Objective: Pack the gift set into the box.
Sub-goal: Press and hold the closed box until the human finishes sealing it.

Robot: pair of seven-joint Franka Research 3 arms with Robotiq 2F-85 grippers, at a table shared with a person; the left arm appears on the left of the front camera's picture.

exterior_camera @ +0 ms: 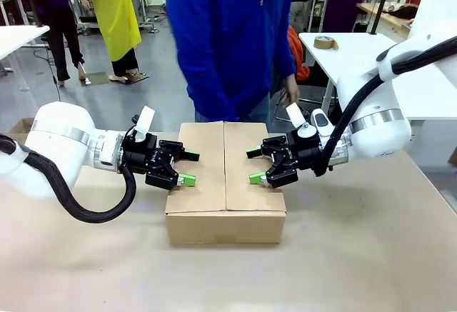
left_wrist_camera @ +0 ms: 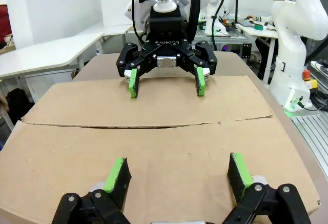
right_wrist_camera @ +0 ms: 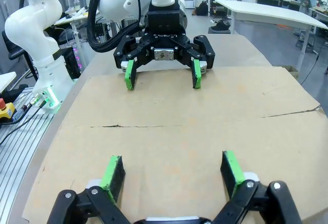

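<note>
The box (exterior_camera: pixel 225 183) sits in the middle of the table (exterior_camera: pixel 371 255), its top flaps closed. My left gripper (exterior_camera: pixel 190 168) is over its 9 o'clock edge and my right gripper (exterior_camera: pixel 253 166) over its 3 o'clock edge, both spread wide, holding nothing

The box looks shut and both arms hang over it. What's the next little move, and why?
Probably lower both sets of fingers to press the flaps flat: the box is closed along a middle seam, and the left gripper and right gripper hover open over opposite flaps, holding nothing.
</note>
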